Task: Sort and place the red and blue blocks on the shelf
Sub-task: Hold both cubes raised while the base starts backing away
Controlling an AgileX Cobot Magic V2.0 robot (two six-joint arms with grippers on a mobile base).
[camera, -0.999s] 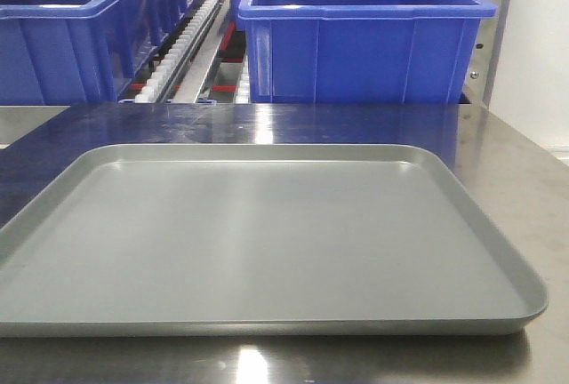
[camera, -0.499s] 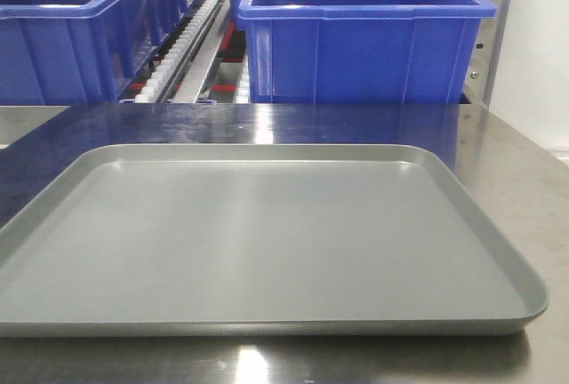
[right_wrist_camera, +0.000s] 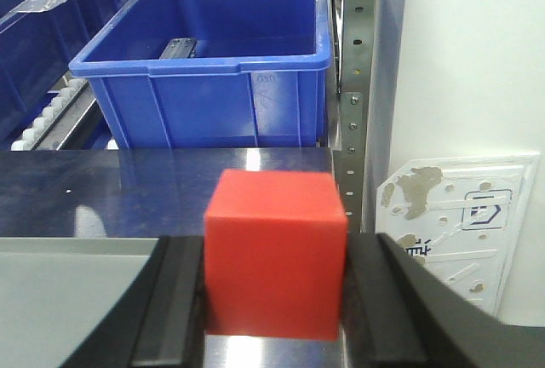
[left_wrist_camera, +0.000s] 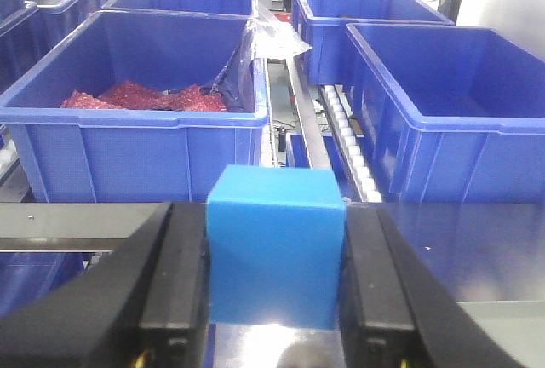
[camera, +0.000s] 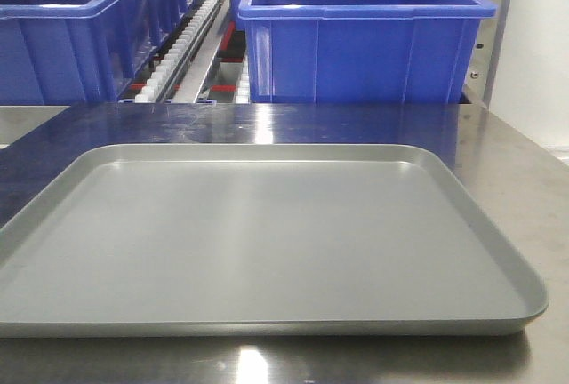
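Observation:
In the left wrist view a blue block (left_wrist_camera: 274, 249) sits clamped between the black fingers of my left gripper (left_wrist_camera: 274, 291), held above the steel tabletop. In the right wrist view my right gripper (right_wrist_camera: 274, 287) is shut on a red block (right_wrist_camera: 275, 253), also above the tabletop near its right edge. The shelf (camera: 182, 51) with white roller tracks stands behind the table, its rollers (left_wrist_camera: 351, 151) running between the bins. Neither gripper nor block shows in the front view.
A grey rimmed tray (camera: 267, 157) with nothing on it fills the steel tabletop (camera: 516, 180). Large blue bins (camera: 364, 37) stand on the rack; one (left_wrist_camera: 136, 108) holds red material. A grey perforated upright (right_wrist_camera: 353, 70) and a white wall lie to the right.

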